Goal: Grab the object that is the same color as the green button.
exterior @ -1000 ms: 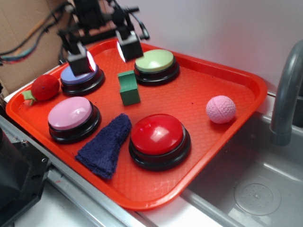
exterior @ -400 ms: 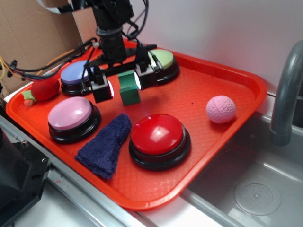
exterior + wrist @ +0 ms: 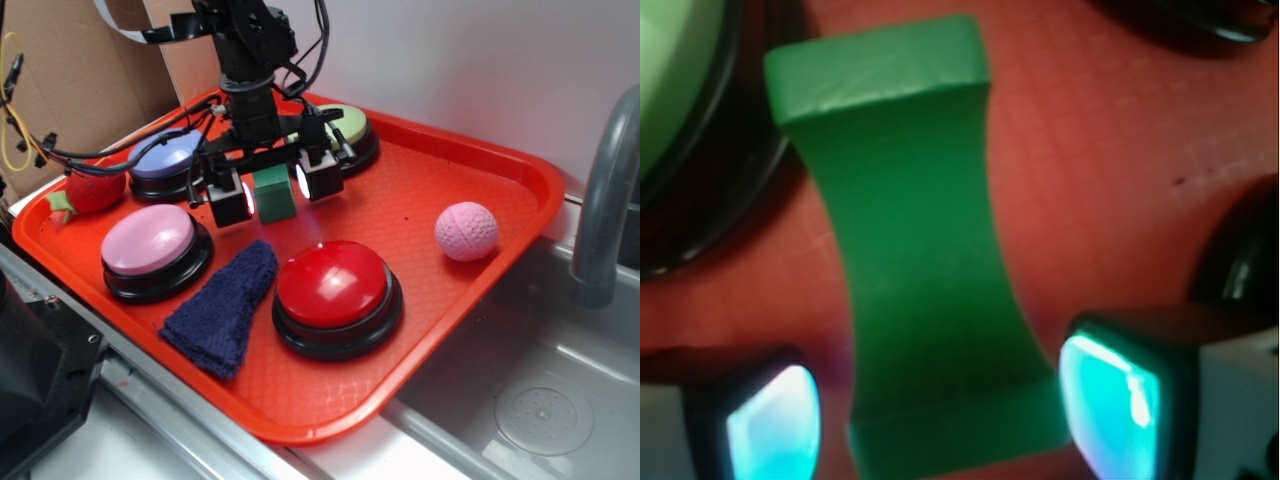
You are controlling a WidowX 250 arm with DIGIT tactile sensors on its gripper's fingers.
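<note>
The small dark green block (image 3: pixel 271 192) stands on the red tray (image 3: pixel 440 170), in front of the pale green button (image 3: pixel 345 128), which the arm partly hides. My gripper (image 3: pixel 272 192) is lowered over the block with one finger on each side, open; small gaps show between the pads and the block. In the wrist view the block (image 3: pixel 925 250) fills the centre, with the glowing fingertips (image 3: pixel 1110 395) on both sides near its lower end; the gripper (image 3: pixel 945 410) straddles it. The green button's edge (image 3: pixel 670 80) shows at the top left.
On the tray are a blue button (image 3: pixel 165 160), a pink button (image 3: pixel 152 245), a red button (image 3: pixel 335 290), a dark blue cloth (image 3: pixel 225 305), a red plush strawberry (image 3: pixel 92 190) and a pink ball (image 3: pixel 466 231). A sink (image 3: pixel 540 400) and faucet (image 3: pixel 600 190) lie right.
My gripper has come down over the green block, its fingers now on both sides of it. The block has not moved.
</note>
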